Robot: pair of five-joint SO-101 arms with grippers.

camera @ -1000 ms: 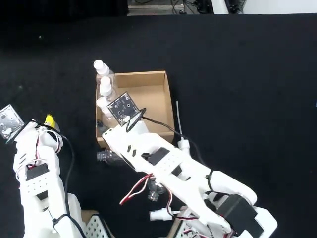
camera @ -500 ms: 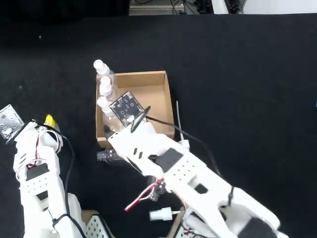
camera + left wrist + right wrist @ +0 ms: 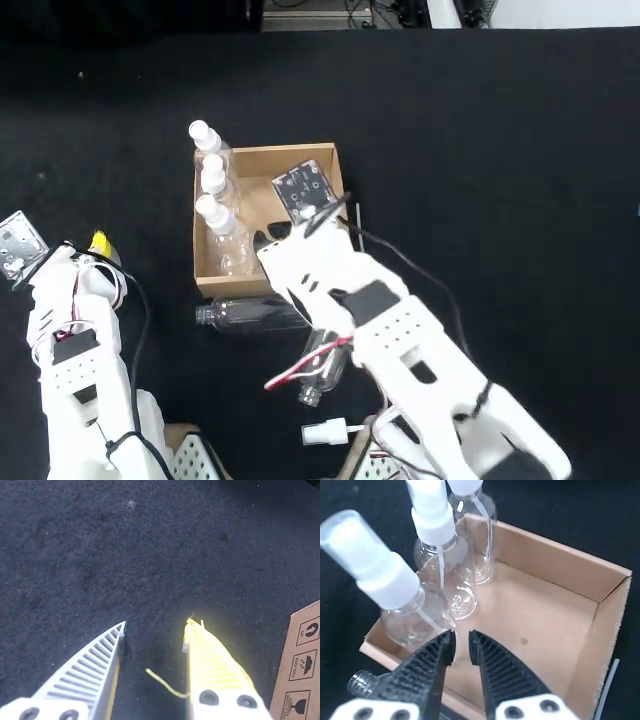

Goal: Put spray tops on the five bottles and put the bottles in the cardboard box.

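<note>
So the right gripper point(image 3: 461, 639) hangs over the near wall of the cardboard box point(image 3: 555, 565). Its two black ribbed fingers are only a thin slit apart and there's nothing in between. Right off its tips are three bottles point(image 3: 451, 582), standing in a row along one side wall of the box. They're clear round-bodied plastic, and each has a chunky white cylindrical spray top point(image 3: 385, 565) with a skinny dip tube showing through the wall. The closest one is just beside the tip of one finger. The box is plain brown corrugated card, open on top, and its floor is flat and bare on the side away from the bottles. Back behind the gripper, outside the box on the fuzzy black cloth point(image 3: 500, 150), two bottles without tops lie on their sides. One uncapped bottle point(image 3: 250, 315) sits just beside the near box wall with its threaded neck open. The other bottle point(image 3: 322, 370) is farther back, partly under the arm. Past that one, a loose spray top point(image 3: 325, 433), small and white, lies on the cloth. The left gripper point(image 3: 157, 625) is well off to the side of the box, over bare cloth, with its fingers spread about halfway and holding nothing. One finger is white with a ribbed, triangular lattice look. The other is wrapped in yellow tape with a little loose tail curling off, and a printed edge of the box shows just beyond it.
</note>
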